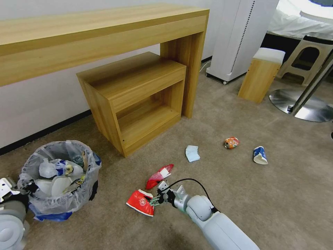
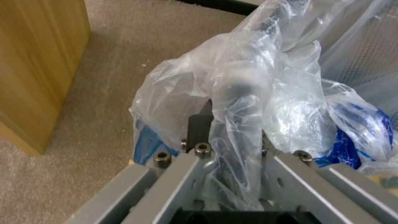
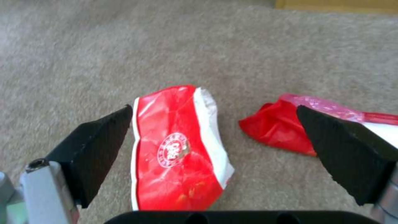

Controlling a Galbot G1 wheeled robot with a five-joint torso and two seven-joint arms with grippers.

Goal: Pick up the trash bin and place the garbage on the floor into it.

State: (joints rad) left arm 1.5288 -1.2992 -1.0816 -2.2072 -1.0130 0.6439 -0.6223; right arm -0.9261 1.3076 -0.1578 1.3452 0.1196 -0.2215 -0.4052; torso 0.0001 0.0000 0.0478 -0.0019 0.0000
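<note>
— what's the room like?
— a beige short-pile carpet (image 1: 242, 194) covers the floor, meeting a white wall (image 1: 34, 104) with a dark baseboard (image 1: 41, 133).
— furniture?
— a long light-wood console table (image 1: 104, 31) stands against the wall, and a lower wooden open-shelf cabinet (image 1: 135, 97) is tucked partly under it.
— and to the right?
— a tall white appliance (image 1: 239, 38) on small wheels, then a small wooden stool with a white top (image 1: 262, 74). beside that, a round metal base with a slanted pole (image 1: 305, 104), a pale plastic step stool (image 1: 307, 59), and white bedding (image 1: 295, 21) behind.
— light?
— even and soft, with faint shadows under the furniture.
</note>
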